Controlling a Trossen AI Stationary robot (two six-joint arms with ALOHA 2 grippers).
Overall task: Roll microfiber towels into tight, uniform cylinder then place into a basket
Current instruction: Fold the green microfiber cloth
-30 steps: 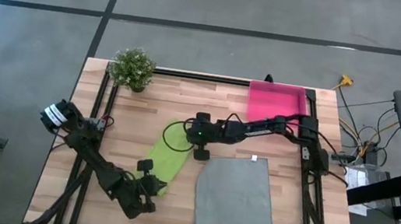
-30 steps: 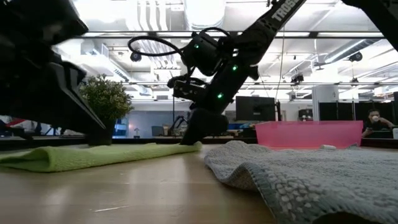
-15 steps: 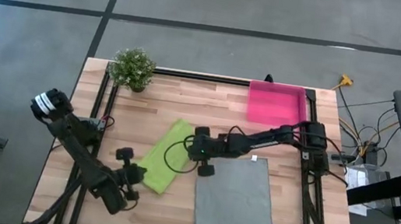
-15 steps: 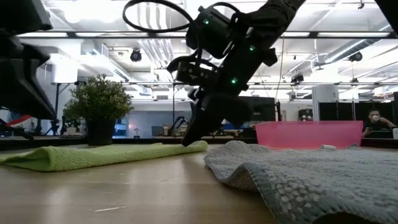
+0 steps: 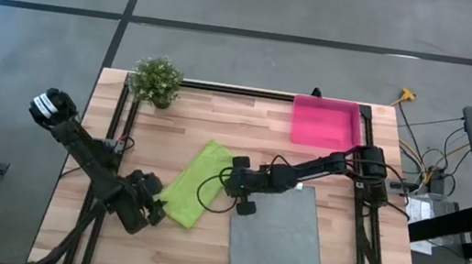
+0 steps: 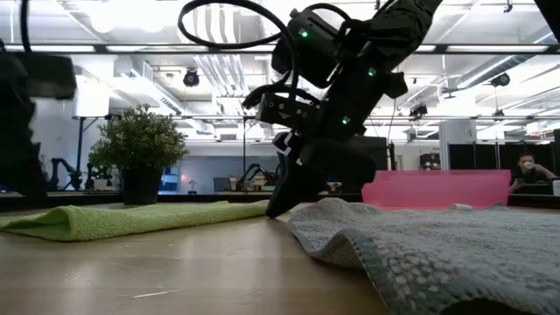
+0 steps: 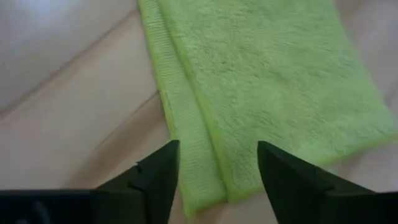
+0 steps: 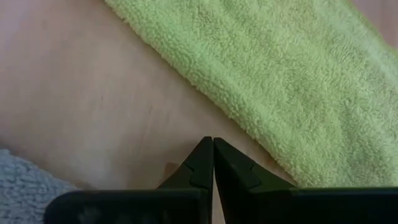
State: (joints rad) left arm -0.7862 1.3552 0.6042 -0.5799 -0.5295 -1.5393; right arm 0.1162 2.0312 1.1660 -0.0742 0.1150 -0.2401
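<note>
The lime green towel (image 5: 194,183) lies flat on the table as a folded strip, slanting from the middle toward the near left. My left gripper (image 5: 155,204) is open at the strip's near end (image 7: 205,186), one finger on either side, touching nothing. My right gripper (image 8: 212,155) is shut, its tips low over bare wood between the green towel (image 8: 280,81) and the grey towel (image 8: 25,180). The grey towel (image 5: 278,230) lies spread flat at the near right. The pink basket (image 5: 323,123) stands at the far right.
A small potted plant (image 5: 156,79) stands at the far left corner. Black frame rails run along the table's left, right and far edges. Bare wood shows between the green towel and the basket. The grey towel's rumpled edge (image 6: 420,245) lies close to the low camera.
My right gripper has come off the green towel's far end and gone toward the table's near right, down to the grey towel's far left corner. My left gripper has drawn back from the strip's near end toward the table's left edge and has rolled. The green strip lies straighter.
</note>
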